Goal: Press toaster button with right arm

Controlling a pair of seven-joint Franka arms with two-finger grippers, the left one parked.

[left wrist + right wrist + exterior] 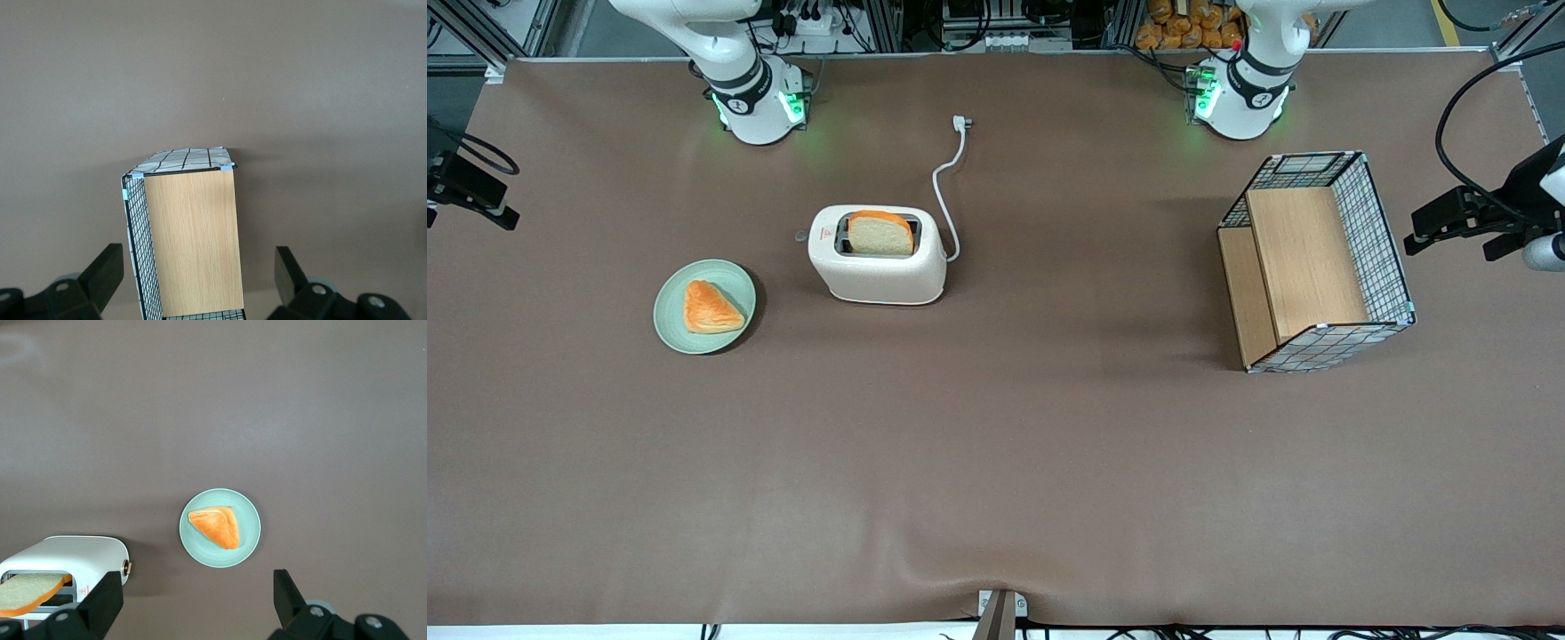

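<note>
The cream-white toaster stands on the brown table with a slice of bread upright in its slot. The small toaster button sticks out of the narrow end that faces the plate. The right arm's gripper hangs high over the table at the working arm's end, well apart from the toaster. Its fingers are spread wide open with nothing between them.
A pale green plate with an orange pastry sits beside the toaster's button end. The white power cord trails away from the front camera. A wire-and-wood basket stands toward the parked arm's end.
</note>
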